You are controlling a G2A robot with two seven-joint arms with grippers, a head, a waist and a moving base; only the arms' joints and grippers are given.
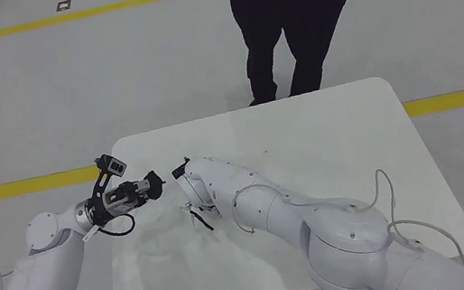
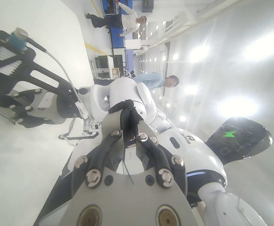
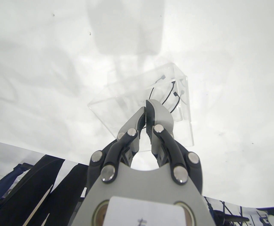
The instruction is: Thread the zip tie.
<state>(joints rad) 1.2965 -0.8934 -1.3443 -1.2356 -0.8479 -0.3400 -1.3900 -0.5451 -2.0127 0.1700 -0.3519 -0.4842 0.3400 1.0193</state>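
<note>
My left gripper (image 2: 126, 109) is shut on a thin black zip tie (image 2: 128, 171), whose tail runs back between the fingers. In the top view the left gripper (image 1: 156, 185) hovers over the table's left part, close to the right gripper (image 1: 183, 167). My right gripper (image 3: 146, 105) is shut just above a clear plastic box (image 3: 182, 119) holding several black zip ties (image 3: 171, 91). A thin black strip (image 3: 145, 128) crosses between its pads, and one tie appears to run out from its tips.
The white table (image 1: 330, 129) has open surface to the right and toward the far edge. A black strip (image 1: 199, 217) lies beneath the right wrist. A person's legs (image 1: 282, 27) stand just beyond the far edge.
</note>
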